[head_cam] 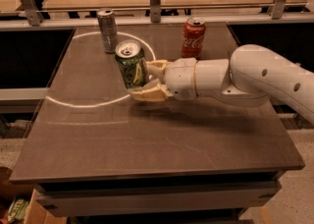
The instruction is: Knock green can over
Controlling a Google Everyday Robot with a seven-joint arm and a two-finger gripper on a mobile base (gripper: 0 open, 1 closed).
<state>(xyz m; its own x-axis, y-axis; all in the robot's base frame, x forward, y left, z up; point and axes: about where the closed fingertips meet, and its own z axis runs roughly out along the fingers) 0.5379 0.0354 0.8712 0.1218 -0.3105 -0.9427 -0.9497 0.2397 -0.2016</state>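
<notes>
On the dark grey worktop, near the tall slim silver can, the green soda can with pale swirls and a silver top is seen tipped a little to the left, not yet down; its right side is touched by the cream two-finger gripper, jaws spread wide; the pushing step is judged in hand; a further push leftward is called for; the red cola can should be missed.

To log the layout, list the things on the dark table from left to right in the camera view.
In order: slim silver-grey can → green soda can → cream two-finger tool, at that can's right side → red Coca-Cola can.
</notes>
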